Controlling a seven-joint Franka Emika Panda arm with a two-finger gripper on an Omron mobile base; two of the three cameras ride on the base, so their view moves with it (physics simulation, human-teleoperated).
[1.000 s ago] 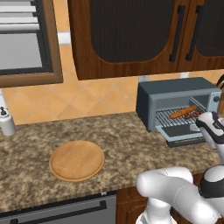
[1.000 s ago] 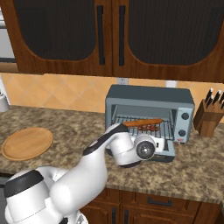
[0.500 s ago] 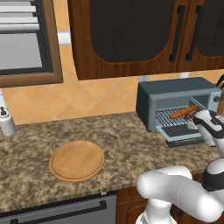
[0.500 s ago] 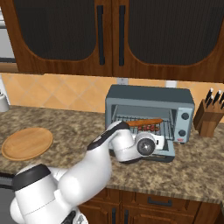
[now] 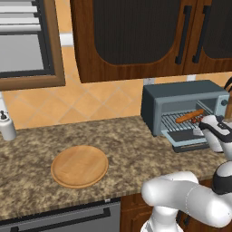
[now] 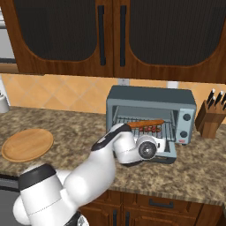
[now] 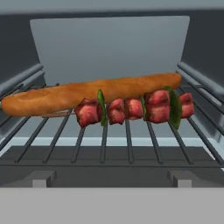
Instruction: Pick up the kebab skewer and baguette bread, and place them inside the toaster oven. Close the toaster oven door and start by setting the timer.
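Kebab skewer and baguette bread on toaster oven rack; my gripper, apparently empty, jaws spread.

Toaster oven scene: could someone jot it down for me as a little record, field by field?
Toaster oven: on the stone counter, below dark cupboards
Door: dropped open
Bread: lying on the wire rack inside
Skewer: on the rack, in front of the bread and touching it
Gripper: open, holding nothing, just in front of the oven mouth
Wooden plate: on the counter, left of the oven
Knife block: right of the oven
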